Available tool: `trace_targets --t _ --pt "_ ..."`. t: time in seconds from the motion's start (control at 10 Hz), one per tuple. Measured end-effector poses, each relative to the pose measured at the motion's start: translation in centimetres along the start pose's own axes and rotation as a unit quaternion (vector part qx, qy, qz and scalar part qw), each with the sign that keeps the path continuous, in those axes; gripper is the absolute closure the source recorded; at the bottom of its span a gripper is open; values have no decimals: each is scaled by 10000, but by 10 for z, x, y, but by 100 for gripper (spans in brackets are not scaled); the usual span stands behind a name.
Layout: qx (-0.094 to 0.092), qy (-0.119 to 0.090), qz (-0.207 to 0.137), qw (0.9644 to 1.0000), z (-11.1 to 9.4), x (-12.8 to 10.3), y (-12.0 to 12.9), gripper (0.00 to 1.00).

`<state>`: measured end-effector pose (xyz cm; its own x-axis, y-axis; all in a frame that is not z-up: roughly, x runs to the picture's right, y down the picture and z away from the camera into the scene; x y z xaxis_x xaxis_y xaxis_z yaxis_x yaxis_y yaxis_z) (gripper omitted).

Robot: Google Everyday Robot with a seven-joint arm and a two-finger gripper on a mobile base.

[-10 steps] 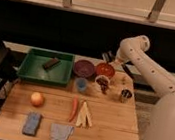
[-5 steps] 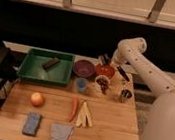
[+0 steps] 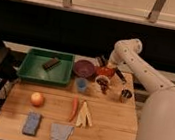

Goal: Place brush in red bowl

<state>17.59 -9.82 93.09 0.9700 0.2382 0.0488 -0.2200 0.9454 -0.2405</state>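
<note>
The red bowl [image 3: 107,71] stands at the back of the wooden table, just right of the purple bowl [image 3: 84,68]. The brush [image 3: 120,76] is a slim dark utensil held slanted above the red bowl, its right end sticking out past the bowl's right rim. My gripper [image 3: 102,62], at the end of the white arm [image 3: 133,60] that reaches in from the right, is low over the bowl's back left rim, at the brush's upper left end. It holds the brush.
A green tray [image 3: 32,71] holding a dark block [image 3: 50,63] sits at the back left. A blue cup [image 3: 81,85], a white cup [image 3: 102,83] and a metal cup [image 3: 125,95] stand in front of the bowls. An orange fruit [image 3: 36,98], carrot [image 3: 73,108], yellow pieces [image 3: 86,115], blue sponge [image 3: 32,124] and grey cloth [image 3: 61,132] lie nearer the front.
My gripper has come slightly down and left over the red bowl, and the brush's dark end now shows past the bowl's right rim.
</note>
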Motion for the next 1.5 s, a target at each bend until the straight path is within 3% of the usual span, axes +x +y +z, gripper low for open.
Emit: trace_targets --t 0.2,0.8,1.2,1.3,1.5 --pt "9 89 62 9999 8 4 -11 100" --pt "-4 97 97 9999 9 5 -11 100" --pt "-120 76 -31 9999 31 -2 1 100" --pt "-132 100 -32 9999 33 0 2 98" --pt "-165 113 -2 9998 39 0 4 80"
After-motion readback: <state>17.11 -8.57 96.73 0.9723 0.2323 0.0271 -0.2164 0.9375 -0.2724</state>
